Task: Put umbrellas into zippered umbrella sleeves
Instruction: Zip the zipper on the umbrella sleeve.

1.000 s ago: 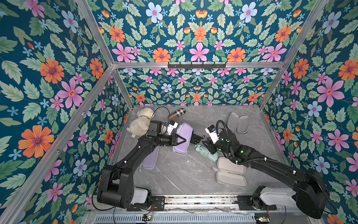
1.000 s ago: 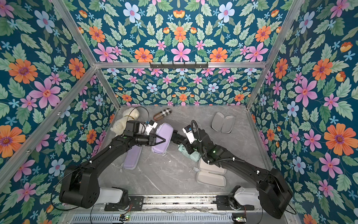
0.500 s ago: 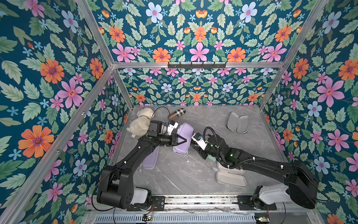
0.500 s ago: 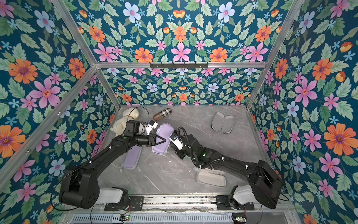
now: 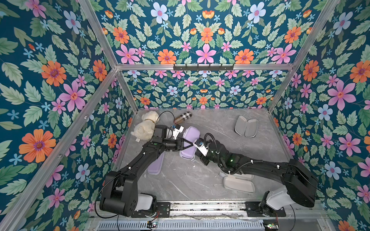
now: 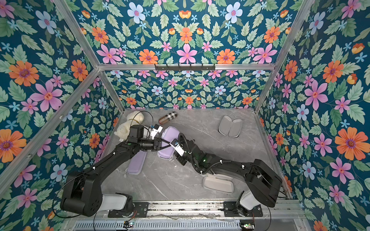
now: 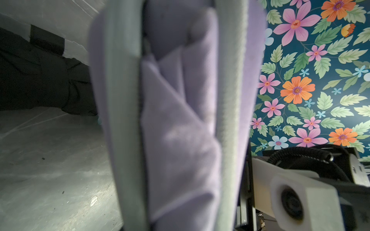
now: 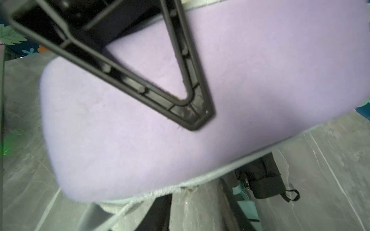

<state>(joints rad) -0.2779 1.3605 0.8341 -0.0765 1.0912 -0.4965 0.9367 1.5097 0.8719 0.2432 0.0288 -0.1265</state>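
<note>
Holding: the left gripper [image 5: 185, 144] is clamped across the lavender sleeve [image 5: 191, 133]. The right wrist view shows one black finger lying flat on the shell.
Where the sleeve is: in both top views it sits near the middle of the table [image 5: 180, 180], a little toward 11 o'clock.
Long way: the sleeve runs from 1 o'clock down to 7 o'clock.
Inside: a lavender umbrella [image 7: 180, 140] is tucked in the sleeve. The two grey zip edges stand apart and the umbrella shows between them, so the zip is not shut yet.
Open side: the gap faces 9 o'clock, the side the left gripper comes in from.
Right gripper [image 5: 197, 155]: it is just beside the sleeve's 7 o'clock end, and the sleeve lies toward 11 o'clock from it. Its jaws are apart, not pinching anything yet.
Nearer arm: the right arm is nearer the 7 o'clock end, where a loose bit of zip edge [image 8: 180, 188] hangs. The left arm is busy squeezing.
My guess for the next move: the right gripper needs to catch the zip pull at that end and slide it along the long way toward 1 o'clock, while the left gripper holds the halves together.
Close by: a black umbrella [image 8: 264, 180] lies on the table just past the sleeve's end.
</note>
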